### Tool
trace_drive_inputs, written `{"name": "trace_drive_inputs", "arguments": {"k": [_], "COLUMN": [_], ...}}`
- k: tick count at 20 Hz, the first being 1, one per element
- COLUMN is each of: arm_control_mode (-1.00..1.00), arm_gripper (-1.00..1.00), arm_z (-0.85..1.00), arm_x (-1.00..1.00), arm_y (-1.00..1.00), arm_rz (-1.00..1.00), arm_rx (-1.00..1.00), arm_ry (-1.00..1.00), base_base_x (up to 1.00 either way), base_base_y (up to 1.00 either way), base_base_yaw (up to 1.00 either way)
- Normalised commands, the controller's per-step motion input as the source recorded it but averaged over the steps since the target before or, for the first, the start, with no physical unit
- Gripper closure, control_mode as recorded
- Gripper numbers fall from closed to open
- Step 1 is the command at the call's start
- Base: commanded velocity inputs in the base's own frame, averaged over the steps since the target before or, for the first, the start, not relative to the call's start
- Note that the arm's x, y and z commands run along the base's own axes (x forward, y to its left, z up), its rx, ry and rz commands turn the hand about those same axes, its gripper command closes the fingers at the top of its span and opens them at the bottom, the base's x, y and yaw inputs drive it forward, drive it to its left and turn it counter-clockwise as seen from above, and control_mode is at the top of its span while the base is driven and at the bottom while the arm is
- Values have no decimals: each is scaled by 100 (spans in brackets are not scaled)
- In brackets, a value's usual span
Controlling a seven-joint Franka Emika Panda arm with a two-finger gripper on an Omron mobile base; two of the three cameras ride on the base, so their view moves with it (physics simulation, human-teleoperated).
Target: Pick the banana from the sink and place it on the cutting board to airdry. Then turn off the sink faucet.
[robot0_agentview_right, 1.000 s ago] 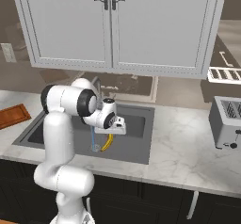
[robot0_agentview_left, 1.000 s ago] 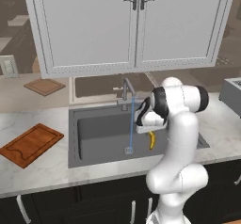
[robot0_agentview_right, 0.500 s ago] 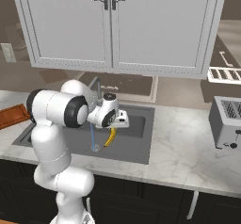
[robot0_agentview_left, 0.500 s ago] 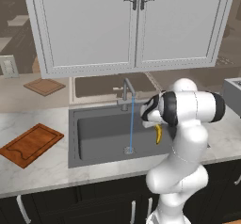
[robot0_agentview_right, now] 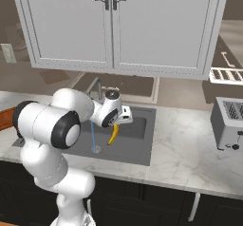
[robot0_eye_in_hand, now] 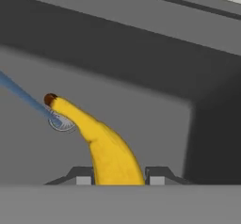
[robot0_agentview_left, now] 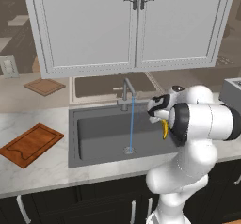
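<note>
Gripper (robot0_eye_in_hand: 117,178) clamped on the banana (robot0_eye_in_hand: 101,145), dangling over the sink (robot0_agentview_left: 101,136), apparently clear of the basin floor. Carry step in hand. Next: swing left to the cutting board (robot0_agentview_left: 30,144). Farther back, sink faucet (robot0_agentview_left: 127,91) running.

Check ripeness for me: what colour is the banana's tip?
Dark reddish-brown, on a yellow banana; the hand view shows it best.

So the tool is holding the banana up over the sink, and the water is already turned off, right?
Not quite. The tool does hold the banana over the sink, but the faucet is running: the left base view shows a blue stream falling to the drain.
</note>
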Motion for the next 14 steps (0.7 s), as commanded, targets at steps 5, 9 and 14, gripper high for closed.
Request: {"name": "trace_drive_inputs", "arguments": {"k": [5, 9, 14], "arm_control_mode": [-100, -100, -100], "arm_gripper": [100, 100, 100], "arm_z": [73, 70, 69], "arm_x": [-21, -32, -46], "arm_y": [0, 0, 0], "arm_rz": [6, 7, 6], "arm_rx": [0, 0, 0], "arm_ry": [-8, -5, -7], "base_base_x": [0, 0, 0], "base_base_y": [0, 0, 0], "base_base_yaw": [0, 0, 0]}}
